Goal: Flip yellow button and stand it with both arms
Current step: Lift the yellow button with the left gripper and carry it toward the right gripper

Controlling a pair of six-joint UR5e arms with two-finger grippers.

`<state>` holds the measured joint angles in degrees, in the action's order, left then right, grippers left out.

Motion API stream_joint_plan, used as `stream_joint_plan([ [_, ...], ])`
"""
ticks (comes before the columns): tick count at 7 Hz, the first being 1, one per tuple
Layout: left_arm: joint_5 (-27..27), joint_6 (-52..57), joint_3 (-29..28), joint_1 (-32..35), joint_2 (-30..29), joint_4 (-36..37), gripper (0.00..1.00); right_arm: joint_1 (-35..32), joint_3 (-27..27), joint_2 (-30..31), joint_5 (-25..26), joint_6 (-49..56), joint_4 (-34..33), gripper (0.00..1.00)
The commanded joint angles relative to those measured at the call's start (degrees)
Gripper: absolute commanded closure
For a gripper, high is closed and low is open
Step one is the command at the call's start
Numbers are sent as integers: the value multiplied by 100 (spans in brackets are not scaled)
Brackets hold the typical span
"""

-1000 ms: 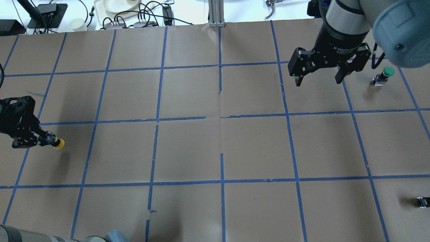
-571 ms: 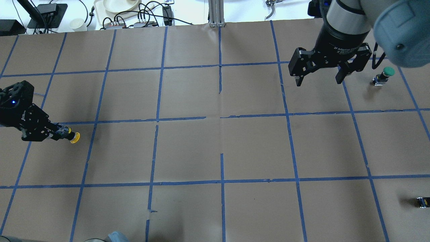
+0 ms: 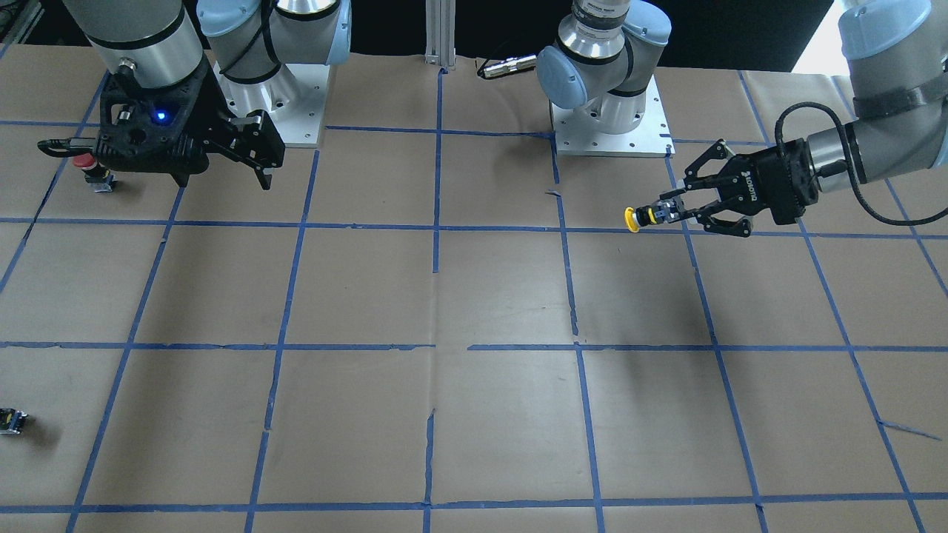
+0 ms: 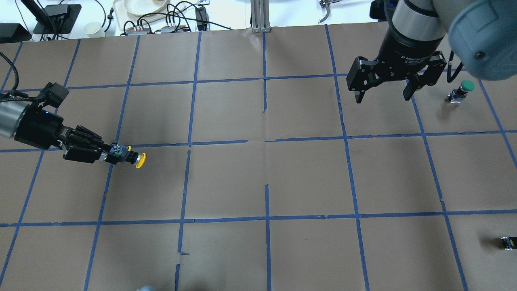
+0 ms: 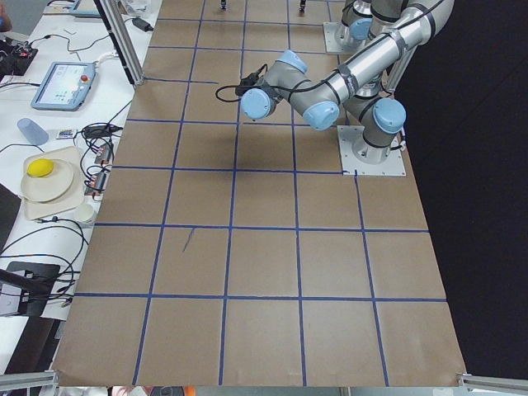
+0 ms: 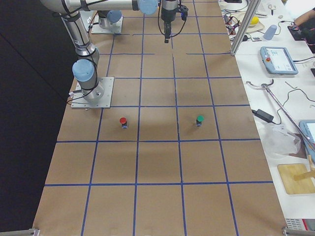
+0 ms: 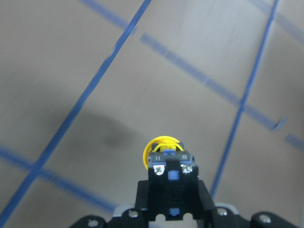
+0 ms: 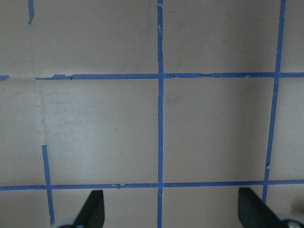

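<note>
The yellow button [image 4: 135, 159] is held clear of the table, tilted, with its yellow cap pointing half down and toward the table's middle. My left gripper [image 4: 115, 155] is shut on its black-and-grey body, at the left side of the table. The button shows in the front view [image 3: 643, 216] with the left gripper [image 3: 678, 213] behind it. In the left wrist view the button [image 7: 166, 164] sits between the jaws. My right gripper [image 4: 383, 97] is open and empty, hanging over the far right of the table; it shows in the front view [image 3: 222, 174].
A green-capped button [image 4: 462, 89] stands just right of the right gripper. A red-capped button [image 3: 92, 169] stands near the right arm's base. It shows partly cut off at the right edge of the top view. Brown paper with blue tape lines [image 4: 266, 218] covers the table.
My left gripper has moved right, toward the table's middle, carrying the yellow button with it. The right gripper has stayed in place, open.
</note>
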<state>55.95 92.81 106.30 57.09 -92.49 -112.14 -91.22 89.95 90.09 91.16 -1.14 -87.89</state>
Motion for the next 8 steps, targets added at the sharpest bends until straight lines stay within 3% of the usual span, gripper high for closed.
stream_joint_plan([
  [1,-1353,-246,31,651,73,-1060,87,16,-4,-1,-2,0,-8,0],
  [3,-2592,-159,40,1231,117,-2290,87,156,-21,-9,-28,-26,9,0],
  [5,-3795,-158,136,1943,135,-2496,87,969,-21,34,-903,-44,428,0],
  [6,-4297,-150,337,2173,144,-2506,87,1322,-21,52,-1621,-70,1049,0],
  [8,-5247,-167,654,2691,380,-2593,87,1545,-21,104,-3579,-79,2324,0],
])
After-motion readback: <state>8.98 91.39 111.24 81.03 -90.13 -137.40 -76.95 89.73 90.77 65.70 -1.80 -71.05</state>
